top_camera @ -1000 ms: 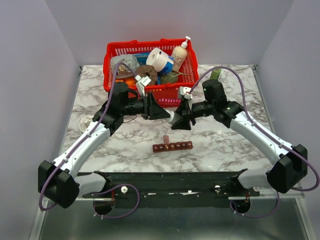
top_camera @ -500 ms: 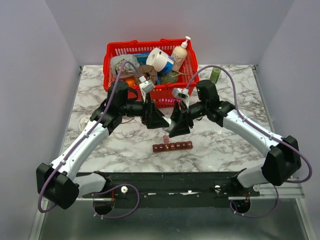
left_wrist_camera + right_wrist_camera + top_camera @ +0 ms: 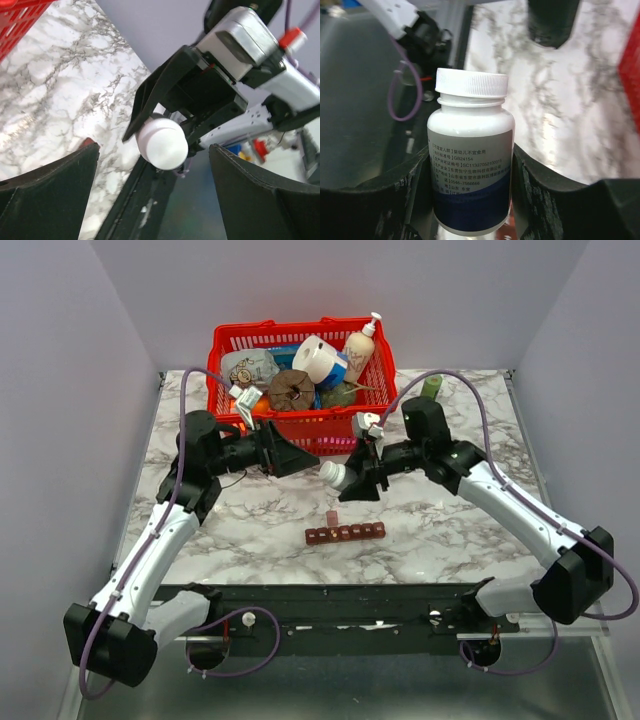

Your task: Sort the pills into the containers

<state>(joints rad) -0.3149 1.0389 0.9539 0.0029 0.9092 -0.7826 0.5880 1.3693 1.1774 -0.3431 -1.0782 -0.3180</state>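
Top external view: red mesh basket (image 3: 228,358), rigid plastic with a lattice wall, sits at the far edge of the white grey-veined marble table (image 3: 450,530). It is heaped with odds and ends, among them a cream pump bottle (image 3: 360,348).

Containers (image 3: 345,533): dark red-brown plastic strip, one row of small square compartments, flat on the marble. Position: on the near side of the basket, well apart from it, roughly under its middle. A small pale pink flap stands just behind the strip's left part; cannot tell if it is a raised lid.

Right gripper (image 3: 352,480): just in front of the basket's right half, between basket and strip. Jaws clenched on a pill bottle (image 3: 470,165): round, smooth white plastic, grey-and-blue printed label, white cap with fine ribs. Black fingers (image 3: 530,200) press its lower body from both sides.

Left gripper (image 3: 296,458): near the basket's front wall, left of centre. Jaws spread wide, nothing between them; cap end faces it.
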